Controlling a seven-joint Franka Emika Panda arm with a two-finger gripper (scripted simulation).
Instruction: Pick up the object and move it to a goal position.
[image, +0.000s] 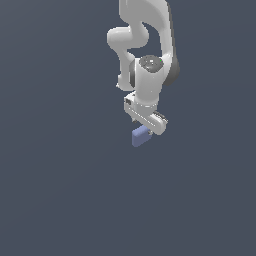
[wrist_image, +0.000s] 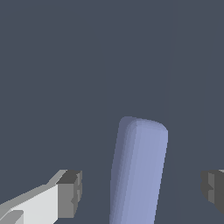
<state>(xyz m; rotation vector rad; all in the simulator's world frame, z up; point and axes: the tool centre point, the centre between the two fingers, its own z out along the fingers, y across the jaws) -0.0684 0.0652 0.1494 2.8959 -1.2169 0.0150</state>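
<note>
The pincer (wrist_image: 141, 190) is seen spread wide, with a clear gap between each dark fingertip (wrist_image: 72, 192) and the periwinkle-blue object (wrist_image: 139, 170) lying between them. In the exterior view the object (image: 141, 136) shows just under the pincer (image: 146, 126); whether it rests on the dark grey floor (image: 60, 175) is uncertain.

A plain dark slate-grey surface (image: 60, 190) fills the background in both views, flat, uniform and without markings.
</note>
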